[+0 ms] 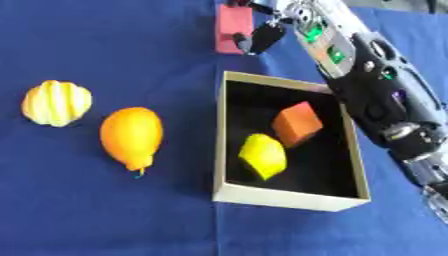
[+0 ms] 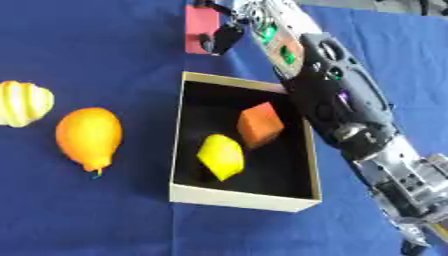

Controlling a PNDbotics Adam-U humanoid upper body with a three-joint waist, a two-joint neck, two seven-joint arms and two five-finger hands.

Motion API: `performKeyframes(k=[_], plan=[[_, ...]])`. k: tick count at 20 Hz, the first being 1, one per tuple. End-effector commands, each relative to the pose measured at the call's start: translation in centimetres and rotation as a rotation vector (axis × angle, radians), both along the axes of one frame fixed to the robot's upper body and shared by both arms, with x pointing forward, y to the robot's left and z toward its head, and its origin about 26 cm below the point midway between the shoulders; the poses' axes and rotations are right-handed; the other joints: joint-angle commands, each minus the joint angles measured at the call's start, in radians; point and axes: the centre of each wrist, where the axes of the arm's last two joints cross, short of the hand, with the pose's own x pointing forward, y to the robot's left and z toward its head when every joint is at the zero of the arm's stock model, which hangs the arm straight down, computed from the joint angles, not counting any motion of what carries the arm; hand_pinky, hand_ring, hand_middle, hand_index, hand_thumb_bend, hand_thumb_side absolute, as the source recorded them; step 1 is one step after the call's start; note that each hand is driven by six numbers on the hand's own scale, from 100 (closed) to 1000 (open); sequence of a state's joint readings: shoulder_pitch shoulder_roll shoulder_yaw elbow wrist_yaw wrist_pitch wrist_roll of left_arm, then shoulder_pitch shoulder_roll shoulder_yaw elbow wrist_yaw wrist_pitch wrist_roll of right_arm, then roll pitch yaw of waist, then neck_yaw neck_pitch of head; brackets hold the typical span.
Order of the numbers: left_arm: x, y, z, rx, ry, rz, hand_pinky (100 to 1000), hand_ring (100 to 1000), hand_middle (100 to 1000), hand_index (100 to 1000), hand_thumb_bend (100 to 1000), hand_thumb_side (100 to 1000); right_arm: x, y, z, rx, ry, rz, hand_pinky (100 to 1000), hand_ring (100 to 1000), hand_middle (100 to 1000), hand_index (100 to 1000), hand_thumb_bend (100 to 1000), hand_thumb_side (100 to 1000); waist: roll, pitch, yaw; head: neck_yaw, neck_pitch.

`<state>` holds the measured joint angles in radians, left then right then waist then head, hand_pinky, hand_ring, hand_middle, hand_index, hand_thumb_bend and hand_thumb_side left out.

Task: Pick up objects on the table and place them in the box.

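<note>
I count 2 pieces already in the box (image 1: 286, 198): an orange block (image 1: 297, 123) and a yellow piece (image 1: 262, 156). On the blue surface (image 1: 105, 210), left, wait an orange fruit (image 1: 131, 134) and a striped yellow one (image 1: 56, 102). At the far edge my right hand (image 1: 259, 36) has its fingers grasping the red block (image 1: 231, 27).

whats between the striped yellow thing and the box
The orange fruit lies on the blue cloth between the striped yellow fruit and the box, clearest in the left eye view.
</note>
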<state>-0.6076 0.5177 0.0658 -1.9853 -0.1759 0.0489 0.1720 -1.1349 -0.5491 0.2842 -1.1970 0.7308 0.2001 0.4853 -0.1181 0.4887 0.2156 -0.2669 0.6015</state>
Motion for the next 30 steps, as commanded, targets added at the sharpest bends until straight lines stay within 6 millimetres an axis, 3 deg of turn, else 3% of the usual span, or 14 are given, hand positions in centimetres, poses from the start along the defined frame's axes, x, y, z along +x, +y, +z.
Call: performKeyframes(k=[1,8,12,16,23,30], plan=[[-0.4,0.2,0.7,0.008,-0.024,0.004,859,790,706,873,100,431,-0.8,-0.1,1.5,0.008,-0.027,0.017,951,860,468,756,100,125,0.012,-0.037,-0.002,0.000,0.001],[-0.4,0.4,0.4,0.008,-0.013,0.011,859,789,713,873,100,423,-2.3,0.4,2.7,0.028,-0.012,0.073,952,860,463,755,100,120,0.021,-0.067,-0.016,0.012,0.027],[-0.5,0.6,0.2,0.011,-0.009,0.019,859,793,715,873,100,419,-4.4,0.5,3.8,0.024,-0.023,0.135,953,860,463,758,100,116,0.028,-0.080,-0.031,0.028,0.046],[-0.5,0.8,0.2,0.010,-0.006,0.026,859,794,716,874,100,419,-7.6,0.3,4.9,0.016,-0.032,0.204,953,860,465,759,100,124,0.030,-0.086,-0.043,0.044,0.067],[-0.5,0.9,0.1,0.014,-0.003,0.032,859,794,716,874,100,425,-15.6,-0.6,4.7,-0.067,-0.056,0.315,942,855,464,757,100,139,0.032,-0.081,-0.067,0.067,0.077],[-0.5,0.8,0.2,0.010,-0.003,0.024,859,795,717,874,100,426,-16.0,-2.1,2.4,-0.113,-0.031,0.411,939,852,463,754,100,151,0.038,-0.079,-0.071,0.071,0.076]])
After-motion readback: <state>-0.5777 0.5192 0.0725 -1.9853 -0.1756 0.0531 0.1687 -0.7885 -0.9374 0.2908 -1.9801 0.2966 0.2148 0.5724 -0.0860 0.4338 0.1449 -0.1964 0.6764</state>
